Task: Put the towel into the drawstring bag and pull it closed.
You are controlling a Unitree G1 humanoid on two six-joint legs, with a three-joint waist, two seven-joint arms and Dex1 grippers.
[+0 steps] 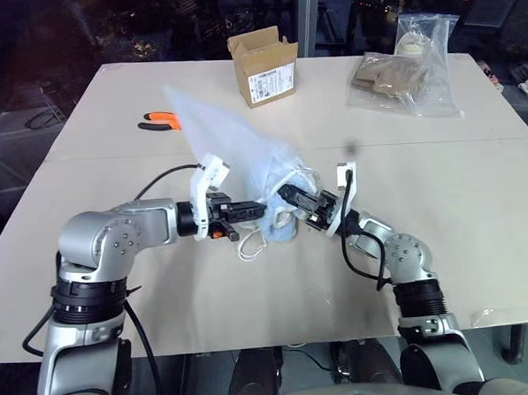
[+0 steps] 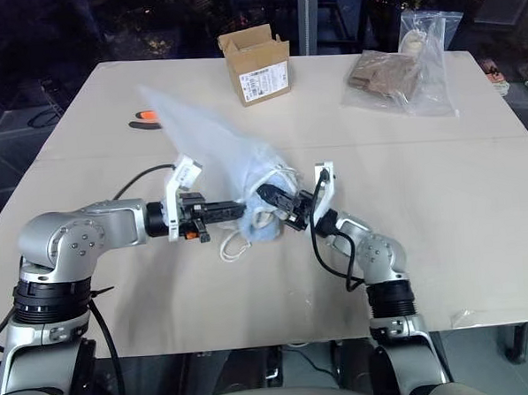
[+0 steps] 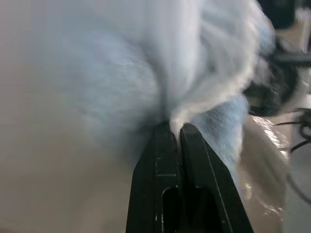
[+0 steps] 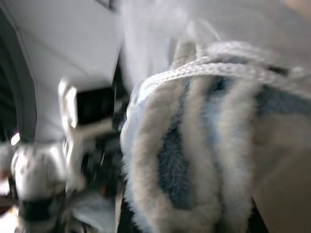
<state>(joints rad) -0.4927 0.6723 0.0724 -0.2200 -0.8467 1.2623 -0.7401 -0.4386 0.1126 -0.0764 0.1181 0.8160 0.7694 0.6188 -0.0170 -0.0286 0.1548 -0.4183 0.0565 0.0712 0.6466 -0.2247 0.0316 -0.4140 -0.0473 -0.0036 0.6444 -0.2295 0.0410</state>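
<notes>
Head view: drawstring bag (image 1: 234, 137) held above table (image 1: 477, 204) centre, towel (image 1: 283, 227) at its mouth. Left wrist: left gripper (image 3: 176, 130) clamped on bag fabric. Right wrist: right gripper (image 1: 292, 199) closed on towel. Risk: towel could be dragged out when released.

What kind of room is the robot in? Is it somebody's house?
Probably a workshop or lab, not a house. There's a big plain table with orange-handled pliers, an open cardboard box and a clear plastic bag on it, and cables on the dark floor behind.
</notes>
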